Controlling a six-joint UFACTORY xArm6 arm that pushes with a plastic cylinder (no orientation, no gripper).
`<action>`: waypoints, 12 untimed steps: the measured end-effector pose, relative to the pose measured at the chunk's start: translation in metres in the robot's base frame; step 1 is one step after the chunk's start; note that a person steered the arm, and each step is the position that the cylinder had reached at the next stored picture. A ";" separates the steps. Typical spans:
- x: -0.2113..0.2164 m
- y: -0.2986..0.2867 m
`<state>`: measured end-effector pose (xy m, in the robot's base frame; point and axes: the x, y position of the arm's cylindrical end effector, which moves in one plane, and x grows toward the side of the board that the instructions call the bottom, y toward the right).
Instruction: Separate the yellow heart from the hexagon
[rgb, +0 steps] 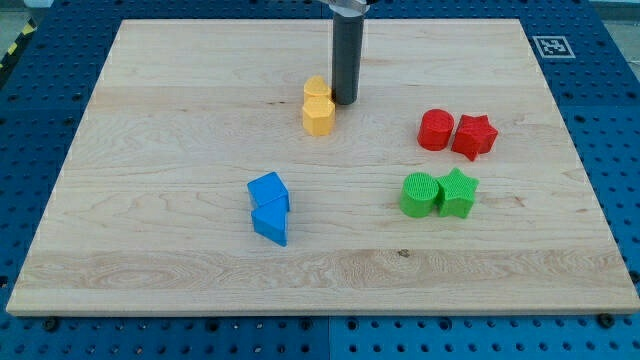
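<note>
Two yellow blocks, the yellow heart (316, 88) and yellow hexagon (318, 116), touch each other, with my tip (345, 102) just right of the heart, a bare rod gripping nothing.

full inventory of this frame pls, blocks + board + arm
yellow heart: 1, yellow, upper middle of the board, touching the yellow hexagon
yellow hexagon: 1, yellow, just below the heart
red cylinder: 1, red, view's right, touching the red star
red star: 1, red, right of the red cylinder
green cylinder: 1, green, lower right, touching the green star
green star: 1, green, right of the green cylinder
blue blocks: 2, blue, lower middle, stacked against each other; shapes unclear
wooden board: 1, light wood, fills most of the view
fiducial tag: 1, black and white, board's top right corner
my tip: 1, dark rod, right beside the yellow heart on its right side
</note>
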<state>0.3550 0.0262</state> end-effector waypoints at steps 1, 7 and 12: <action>0.011 -0.007; -0.028 -0.113; -0.045 -0.233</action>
<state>0.3102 -0.2068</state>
